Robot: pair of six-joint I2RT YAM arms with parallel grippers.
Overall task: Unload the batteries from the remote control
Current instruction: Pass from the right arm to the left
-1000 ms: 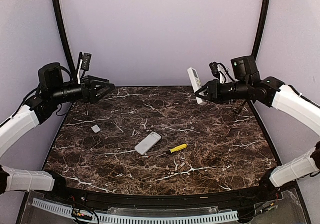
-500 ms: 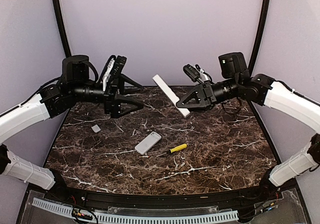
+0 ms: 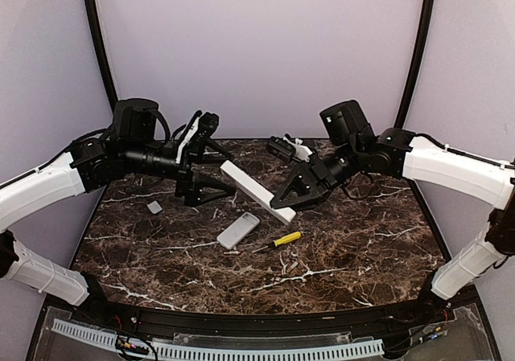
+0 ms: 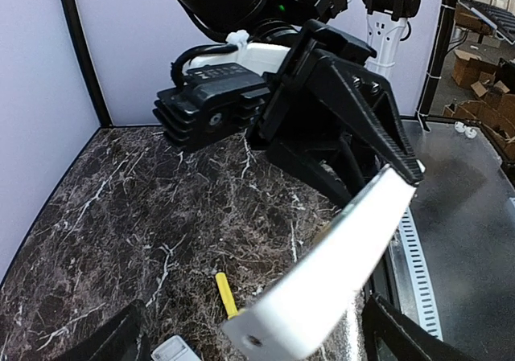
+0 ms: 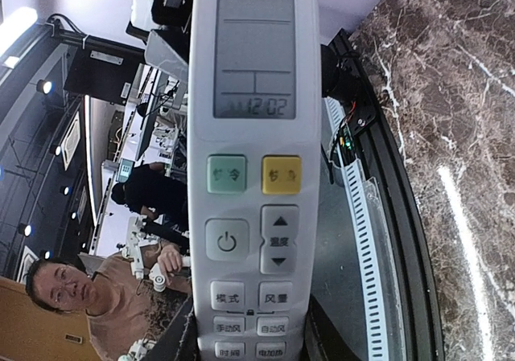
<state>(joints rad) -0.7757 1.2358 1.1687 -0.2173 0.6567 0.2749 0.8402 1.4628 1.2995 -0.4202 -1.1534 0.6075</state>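
Right wrist alone showed display and buttons on the remote; top view had it aloft over the marbled desk, right pincer clamped on it, left pincer spread open, lilac walls.

The white remote control is held in the air, clamped at its lower end by the right gripper and tilted up leftward. A display, a green button and a yellow button are carried on its face.

White remote aloft, screwdriver below
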